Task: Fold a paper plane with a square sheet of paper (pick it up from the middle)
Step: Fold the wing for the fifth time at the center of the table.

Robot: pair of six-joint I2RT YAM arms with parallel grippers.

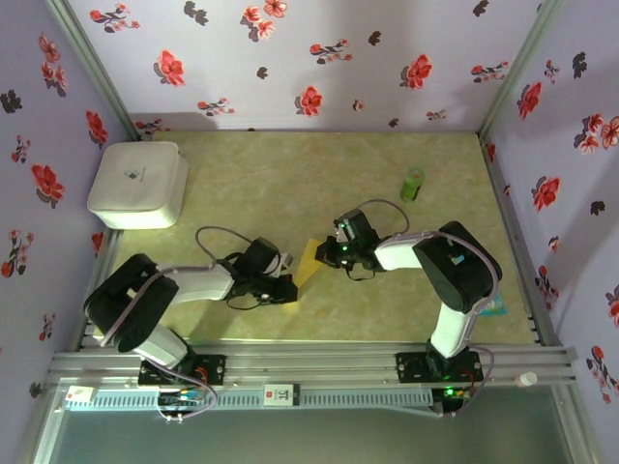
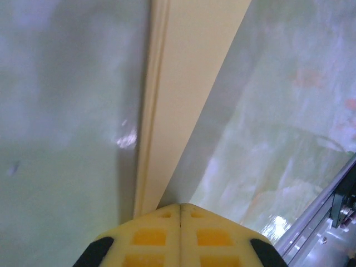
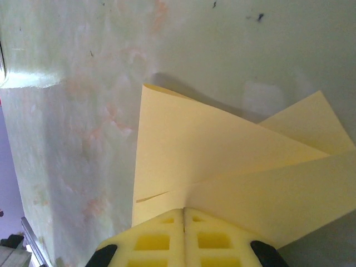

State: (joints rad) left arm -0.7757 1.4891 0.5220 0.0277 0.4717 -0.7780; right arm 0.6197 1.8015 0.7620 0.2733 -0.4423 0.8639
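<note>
The left hand (image 1: 288,283) is shut and sliding along one edge of the folded bright yellow paper sheet (image 1: 308,261), at the middle of the pale green bench (image 1: 271,184). The right hand (image 1: 329,253), also closed, pinches the opposite side.

The thin bright yellow folded paper sheet (image 3: 222,161) is seen to be matt and smooth, with sharply pressed creases. The pale green marbled table top (image 2: 278,139) is finished glossy, and light is mirrored in it. The pale yellow moulded pads (image 3: 150,245) of the right gripper (image 3: 183,212) and of the left gripper (image 2: 179,207) are rendered dull, with square recesses, in plastic or foam. The white rounded box (image 1: 140,184) is formed of smooth, faintly shiny plastic. The silver front rail (image 1: 319,362) is made of metal.
</note>
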